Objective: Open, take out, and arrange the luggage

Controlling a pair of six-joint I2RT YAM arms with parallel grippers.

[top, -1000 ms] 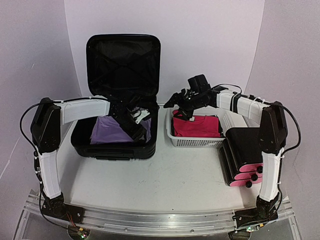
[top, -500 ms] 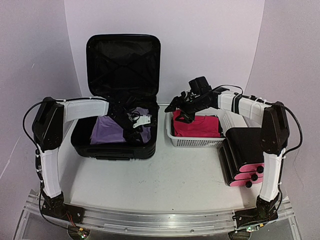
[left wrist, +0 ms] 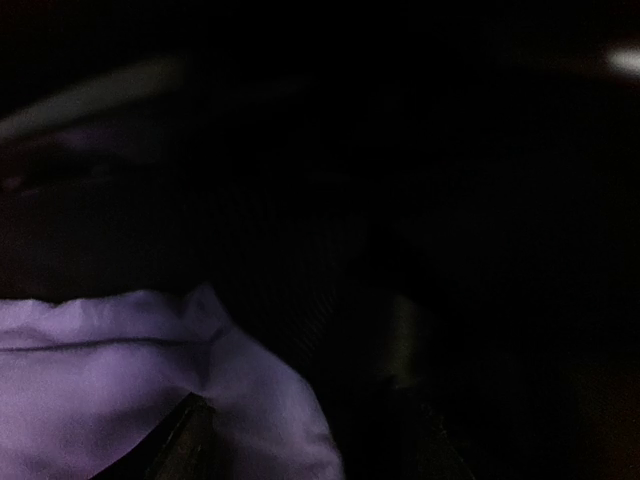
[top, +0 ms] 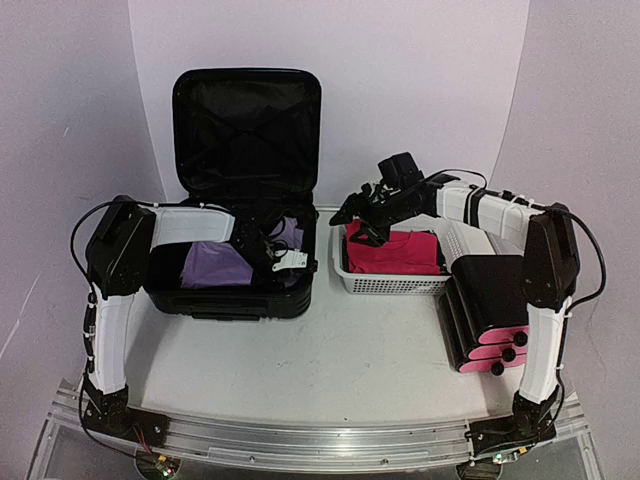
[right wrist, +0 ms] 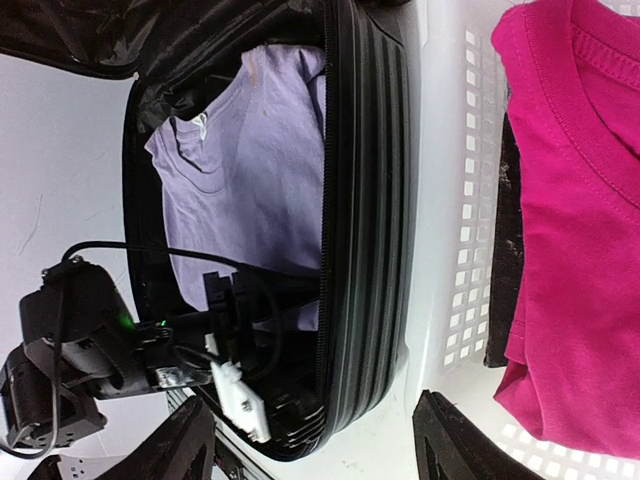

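Lying open, luggage [top: 245,130] holds purple shirt [top: 210,265].

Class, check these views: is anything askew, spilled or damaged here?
Nothing stands out. The luggage stands open with a purple shirt, slightly rumpled, inside; a pink shirt lies in the basket.
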